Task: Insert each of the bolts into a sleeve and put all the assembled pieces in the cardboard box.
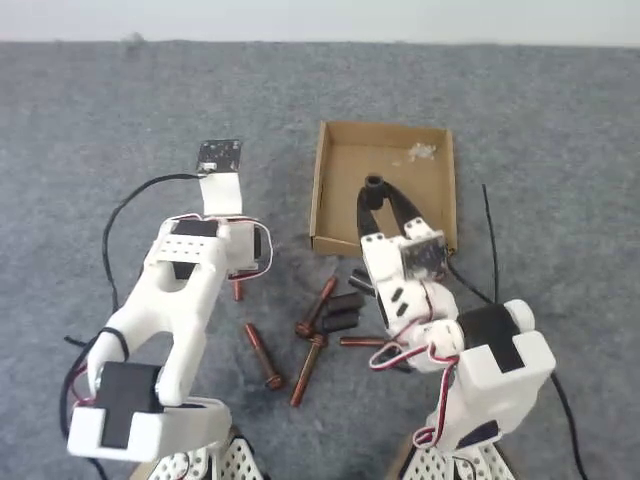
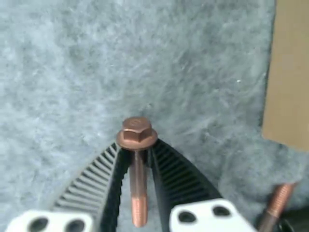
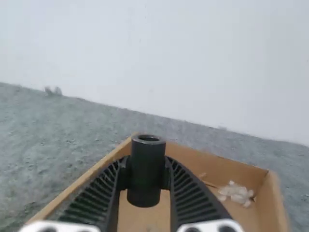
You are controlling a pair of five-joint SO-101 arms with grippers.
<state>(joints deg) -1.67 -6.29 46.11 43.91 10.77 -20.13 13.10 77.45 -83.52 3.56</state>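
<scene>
My left gripper (image 2: 137, 149) is shut on a copper bolt (image 2: 138, 186), held just under its hex head above the grey carpet. In the high view that bolt (image 1: 237, 290) pokes out below the left gripper (image 1: 240, 275), left of the cardboard box (image 1: 345, 165). My right gripper (image 3: 146, 166) is shut on a black sleeve (image 3: 146, 174), which stands upright with its bore facing up. From above, the right gripper (image 1: 375, 192) holds the sleeve (image 1: 375, 184) over the box floor. Several loose bolts (image 1: 263, 355) and black sleeves (image 1: 343, 310) lie on the carpet between the arms.
White scraps (image 1: 422, 152) lie in the box's far right corner. A small dark board with a white strip (image 1: 219, 165) sits behind the left arm. Black cables (image 1: 490, 240) run right of the box. Another bolt (image 2: 276, 205) lies near the left gripper.
</scene>
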